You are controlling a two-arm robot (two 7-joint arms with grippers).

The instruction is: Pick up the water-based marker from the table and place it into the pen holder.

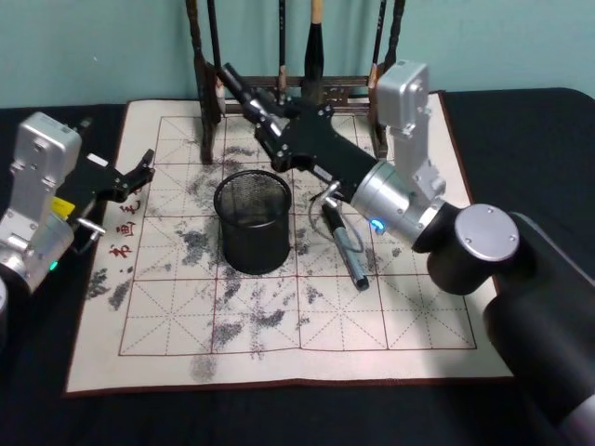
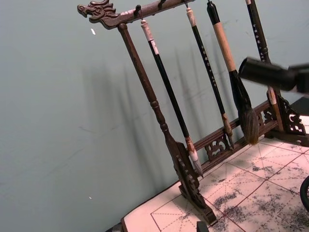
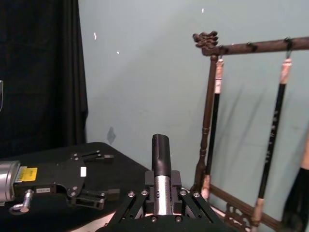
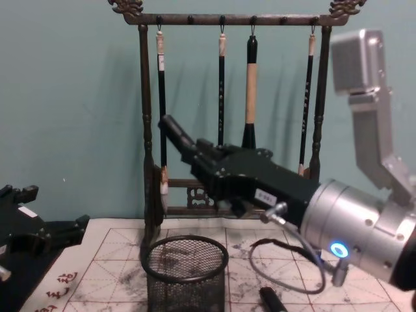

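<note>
The water-based marker (image 1: 240,85) is held in the air in the right gripper (image 1: 267,123), whose jaws are clenched on its silver barrel. In the right wrist view the marker's dark end (image 3: 161,153) is seen sticking out past the fingers (image 3: 129,195). The marker is tilted, and its dark end is raised toward the left post of the brush rack (image 1: 206,84). In the chest view the marker (image 4: 177,137) is seen higher than the pen holder (image 4: 185,272) and in front of the hanging brushes. Whether it lies straight over the opening cannot be told.

The pen holder (image 1: 253,225) is stood upright on the cream mat (image 1: 279,321), near its middle. A second pen (image 1: 346,243) is laid flat on the mat just to the right of the holder, under the right arm, apart from the holder's wall. The mat is spread on the dark table (image 1: 521,130), and the brush rack is set along its far edge against the teal wall.

The left gripper (image 1: 141,174) is kept over the mat's left edge, well apart from the holder, with its jaws released and nothing between them. It is also seen from the right wrist camera (image 3: 99,176) with its fingers spread.
</note>
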